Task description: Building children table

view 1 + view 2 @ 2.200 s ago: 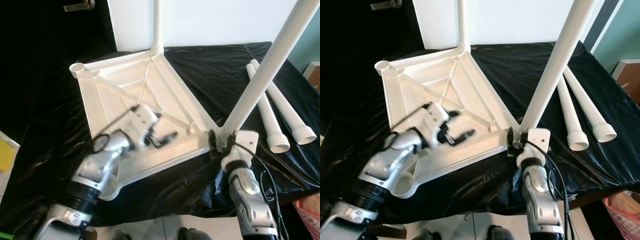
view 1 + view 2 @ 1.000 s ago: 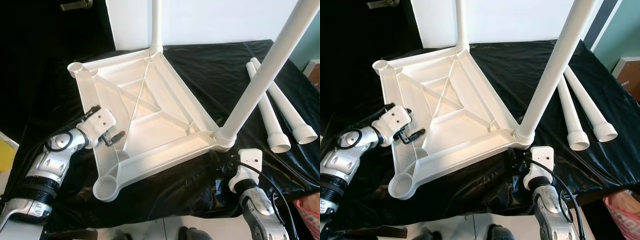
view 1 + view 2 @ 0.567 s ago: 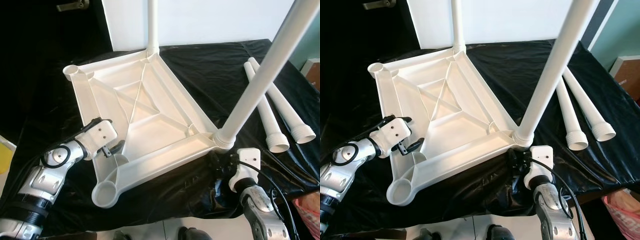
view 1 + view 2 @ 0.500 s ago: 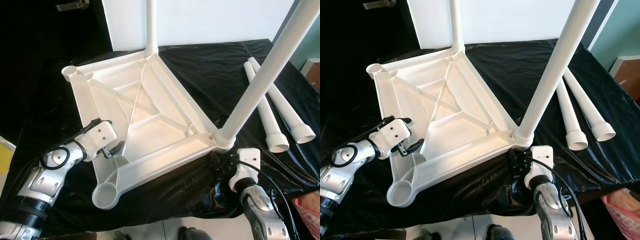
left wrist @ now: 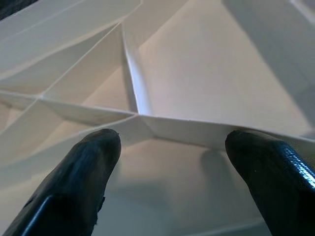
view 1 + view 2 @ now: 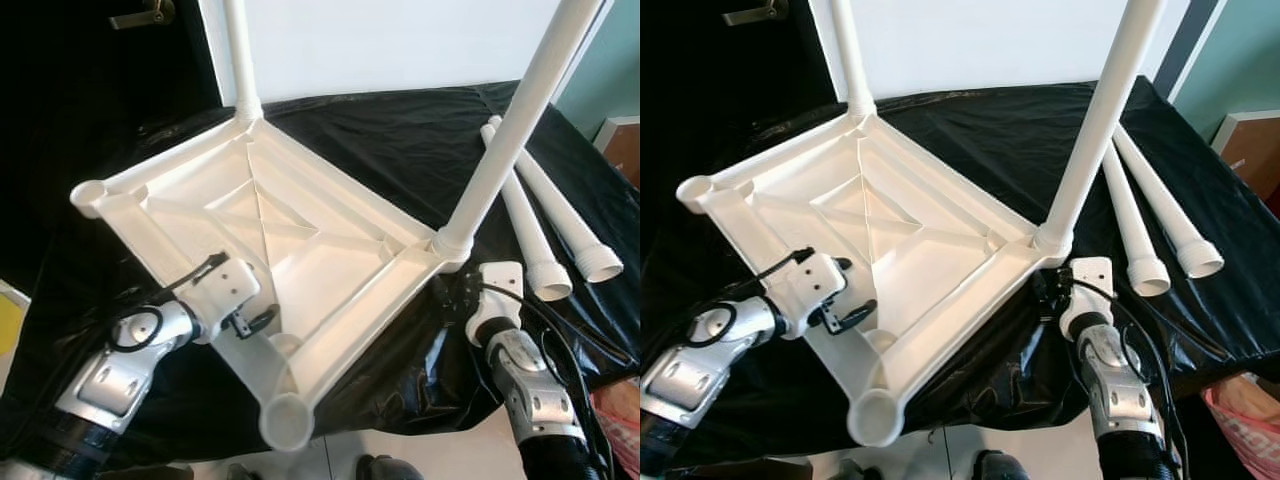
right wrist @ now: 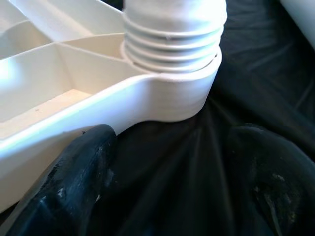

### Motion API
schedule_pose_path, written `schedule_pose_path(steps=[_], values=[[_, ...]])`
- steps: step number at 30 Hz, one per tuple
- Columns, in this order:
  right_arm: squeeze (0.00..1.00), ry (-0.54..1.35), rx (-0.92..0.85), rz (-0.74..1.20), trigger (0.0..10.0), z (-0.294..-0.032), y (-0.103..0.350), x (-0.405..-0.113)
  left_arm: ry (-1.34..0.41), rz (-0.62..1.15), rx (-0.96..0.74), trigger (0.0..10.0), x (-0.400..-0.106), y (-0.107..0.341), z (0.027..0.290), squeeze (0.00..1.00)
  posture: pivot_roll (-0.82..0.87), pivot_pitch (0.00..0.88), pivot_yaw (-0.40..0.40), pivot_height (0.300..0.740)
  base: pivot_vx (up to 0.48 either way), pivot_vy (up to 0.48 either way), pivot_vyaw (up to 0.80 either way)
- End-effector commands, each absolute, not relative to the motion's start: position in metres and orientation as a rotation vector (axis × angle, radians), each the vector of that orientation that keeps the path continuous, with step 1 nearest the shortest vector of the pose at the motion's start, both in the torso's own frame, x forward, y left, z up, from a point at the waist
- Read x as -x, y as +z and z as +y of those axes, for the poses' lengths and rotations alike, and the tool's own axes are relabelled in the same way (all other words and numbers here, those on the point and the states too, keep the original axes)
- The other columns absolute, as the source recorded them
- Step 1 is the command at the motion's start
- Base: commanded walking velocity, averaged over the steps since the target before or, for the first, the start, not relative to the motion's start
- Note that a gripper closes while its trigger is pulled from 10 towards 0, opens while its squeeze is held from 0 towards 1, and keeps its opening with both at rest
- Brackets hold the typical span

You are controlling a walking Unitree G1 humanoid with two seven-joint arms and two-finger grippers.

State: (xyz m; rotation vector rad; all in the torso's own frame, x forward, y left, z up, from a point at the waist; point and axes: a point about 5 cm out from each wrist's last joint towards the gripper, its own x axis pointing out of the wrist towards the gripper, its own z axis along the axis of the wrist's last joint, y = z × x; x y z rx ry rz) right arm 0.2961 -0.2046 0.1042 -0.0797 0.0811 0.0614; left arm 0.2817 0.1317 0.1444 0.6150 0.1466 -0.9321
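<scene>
Left gripper [image 5: 167,152] spread over upturned tabletop [image 6: 300,250] ribs (right gripper [image 7: 167,157] likewise released, beside screwed-in leg [image 6: 500,130])

The left arm enters from the lower left of the head views, elbow bent, forearm angled up toward frame centre. Its left gripper [image 6: 255,322] sits just left of centre, its 2 black fingers [image 5: 74,182] spread apart. The right arm rises from the lower right corner, wrist upright; the right gripper [image 6: 1048,292] lies right of centre, its 2 fingers [image 7: 81,172] parted.
</scene>
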Motion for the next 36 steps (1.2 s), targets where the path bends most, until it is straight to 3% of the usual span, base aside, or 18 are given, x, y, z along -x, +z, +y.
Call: schedule_pose_path(steps=[1,7,9,17,26,36], values=[[0.00,0.153,0.072,0.033,10.0,-0.183,0.110,-0.302,-1.125,0.107,-0.589,10.0,-0.272,0.142,0.101,0.00,-0.08,0.126,0.018,0.740,0.000,0.000,0.00],[0.00,0.086,0.094,0.005,10.0,-0.195,0.114,-0.297,-0.951,-0.037,-0.572,10.0,-0.292,0.172,0.119,0.00,-0.08,0.129,0.021,0.740,0.000,0.000,0.00],[0.00,0.065,0.101,-0.004,10.0,-0.200,0.115,-0.291,-0.936,-0.038,-0.542,10.0,-0.293,0.182,0.134,0.00,-0.08,0.133,0.029,0.740,0.000,0.000,0.00],[0.00,0.056,0.111,-0.016,10.0,-0.205,0.116,-0.284,-0.960,-0.047,-0.464,10.0,-0.288,0.194,0.146,0.00,-0.08,0.136,0.031,0.740,0.000,0.000,0.00],[0.00,0.064,0.127,-0.075,10.0,-0.213,0.131,-0.291,-1.227,0.119,-0.453,10.0,-0.265,0.163,0.141,0.00,-0.08,0.132,0.028,0.740,0.000,0.000,0.00],[0.00,0.063,0.130,-0.102,10.0,-0.213,0.141,-0.296,-1.213,0.254,-0.608,10.0,-0.269,0.141,0.150,0.00,-0.09,0.124,0.028,0.740,0.000,0.000,0.00]])
